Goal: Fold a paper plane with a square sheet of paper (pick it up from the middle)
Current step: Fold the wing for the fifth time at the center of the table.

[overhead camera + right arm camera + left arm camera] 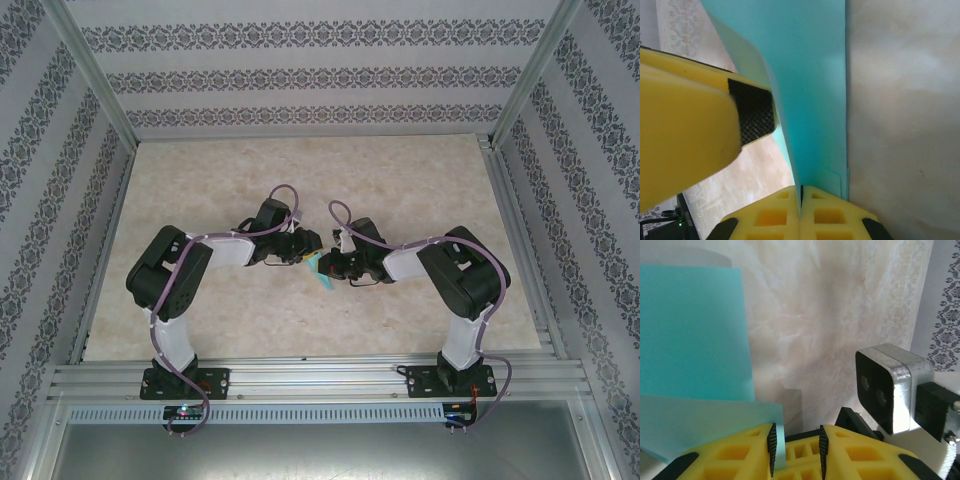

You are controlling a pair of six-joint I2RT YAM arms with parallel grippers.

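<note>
Paper [322, 272] held up over the counter's [400, 170] middle.
Right hand [801, 192] pinches the paper's edge, pads pressed together; left hand [797, 440] stands slightly spread, another paper edge inside its gap.

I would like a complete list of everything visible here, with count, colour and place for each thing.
sheet of paper: one, turquoise, between the two grippers
table: one, beige marbled, under the arms
walls: three, white with dark patterned stripes, around the table
frame rails: several, silver, along the table edges
arms: two, black and white, near edge
left gripper: one, yellow fingers, jaws apart around the paper's edge
right gripper: one, yellow fingers, shut on the paper
</note>
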